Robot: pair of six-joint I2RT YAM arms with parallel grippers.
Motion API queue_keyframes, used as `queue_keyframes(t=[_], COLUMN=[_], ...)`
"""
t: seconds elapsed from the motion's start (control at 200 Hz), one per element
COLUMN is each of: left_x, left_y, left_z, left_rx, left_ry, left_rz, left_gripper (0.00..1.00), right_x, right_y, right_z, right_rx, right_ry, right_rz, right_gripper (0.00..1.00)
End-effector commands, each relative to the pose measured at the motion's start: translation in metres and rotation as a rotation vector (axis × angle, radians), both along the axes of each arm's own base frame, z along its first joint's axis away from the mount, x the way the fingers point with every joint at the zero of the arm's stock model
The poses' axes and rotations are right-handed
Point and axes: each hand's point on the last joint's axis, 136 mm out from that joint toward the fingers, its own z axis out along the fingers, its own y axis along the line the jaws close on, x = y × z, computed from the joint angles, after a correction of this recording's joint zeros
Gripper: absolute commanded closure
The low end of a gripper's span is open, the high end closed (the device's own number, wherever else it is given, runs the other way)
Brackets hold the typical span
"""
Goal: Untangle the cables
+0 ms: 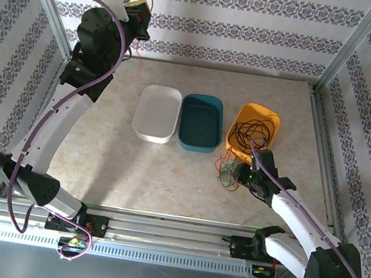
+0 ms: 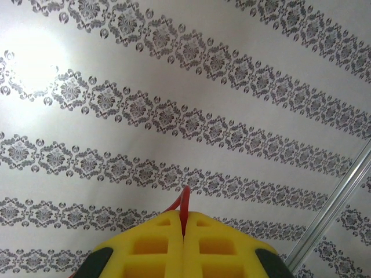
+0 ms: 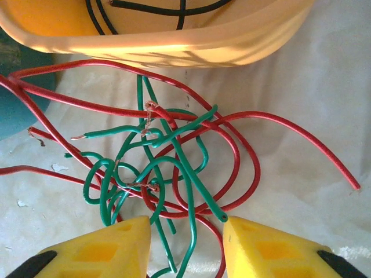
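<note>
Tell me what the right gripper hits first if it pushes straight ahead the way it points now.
Most likely the tangle of red and green cables lying just ahead of the right gripper, well before the orange bin; depth is hard to judge.

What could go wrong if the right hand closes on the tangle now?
1. The right hand straddles green cables and red cables together, so closing may grab several and tighten the knot.
2. Lifting could drag the tangle against the orange bin beside it.
</note>
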Motion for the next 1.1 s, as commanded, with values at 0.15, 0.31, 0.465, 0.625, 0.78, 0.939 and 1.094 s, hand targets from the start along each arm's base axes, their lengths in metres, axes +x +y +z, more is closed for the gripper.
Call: queue_keyframes(t=[0.15, 0.31, 0.465, 0.625, 0.78, 0.939, 1.094], left_x=[-0.026, -0.022, -0.018, -0.018, -0.014, -0.016, -0.02], left_y=[0.009, -0.014, -0.051, -0.08, -0.108, -0.155, -0.202], left_z=[0.057, 0.054, 0.024, -0.034, -0.104, -0.168, -0.208], left_rx=[0.026, 0.0, -0.079, -0.138, -0.145, -0.133, -0.138], left_ry=[-0.191, -0.195, -0.117, 0.006, 0.17, 0.306, 0.386], left_rz=[0.011, -0.119, -0.341, -0.466, -0.499, -0.573, -0.665], left_gripper=[1.0, 1.0, 1.0, 1.0, 1.0, 1.0, 1.0], right_x=[-0.002, -0.002, -0.003, -0.004, -0.002, 0.001, 0.002], right_y=[0.001, -0.004, -0.009, -0.011, -0.01, -0.006, -0.006], right_z=[-0.002, -0.002, -0.002, -0.003, -0.003, -0.002, 0.002], right_rx=[0.0, -0.012, -0.018, -0.016, -0.015, -0.004, -0.006], right_ry=[0.014, 0.007, 0.002, 0.003, 0.006, 0.009, 0.001], right_rz=[0.024, -0.001, -0.03, -0.037, -0.034, -0.02, -0.021], right_gripper=[0.63, 0.63, 0.63, 0.63, 0.63, 0.64, 0.64])
